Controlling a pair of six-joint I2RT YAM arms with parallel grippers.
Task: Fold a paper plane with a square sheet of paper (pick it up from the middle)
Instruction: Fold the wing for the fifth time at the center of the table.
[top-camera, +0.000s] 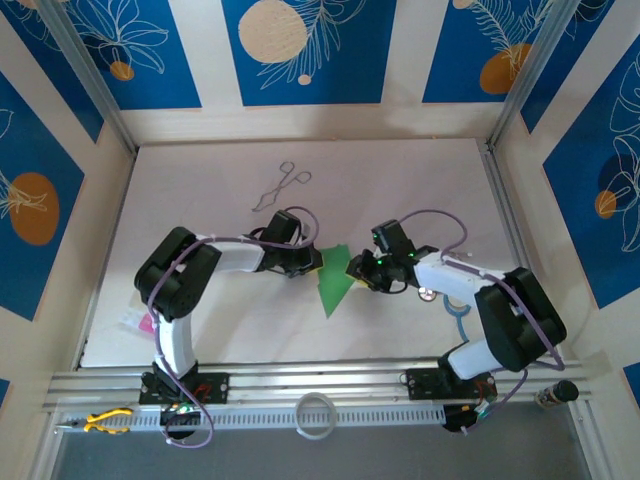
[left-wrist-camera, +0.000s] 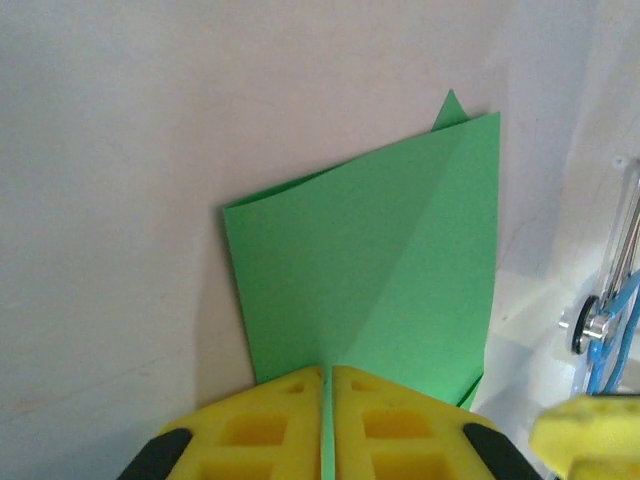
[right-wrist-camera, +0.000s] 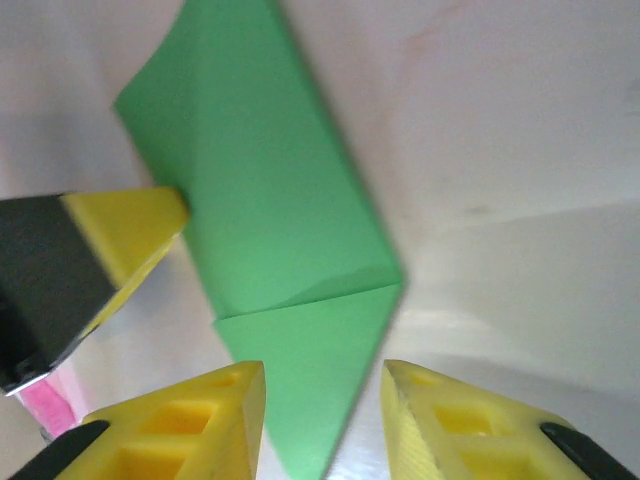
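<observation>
The green sheet of paper (top-camera: 334, 283) lies folded between both arms, tapering to a point toward the near edge. In the left wrist view the paper (left-wrist-camera: 380, 270) shows a diagonal crease, and my left gripper (left-wrist-camera: 327, 372) is nearly shut at its near edge, a thin green strip showing between the yellow fingers. Seen from above, the left gripper (top-camera: 313, 262) sits at the paper's left side. My right gripper (right-wrist-camera: 323, 372) is open, its yellow fingers standing either side of the paper's pointed tip (right-wrist-camera: 310, 400) without touching it. From above, the right gripper (top-camera: 357, 272) is at the paper's right edge.
Thin metal forceps (top-camera: 281, 187) lie at the back of the white table (top-camera: 420, 190). A small pink item (top-camera: 146, 322) sits by the left arm's base. A white ring (top-camera: 316, 415) and yellow-handled pliers (top-camera: 106, 420) rest on the front rail.
</observation>
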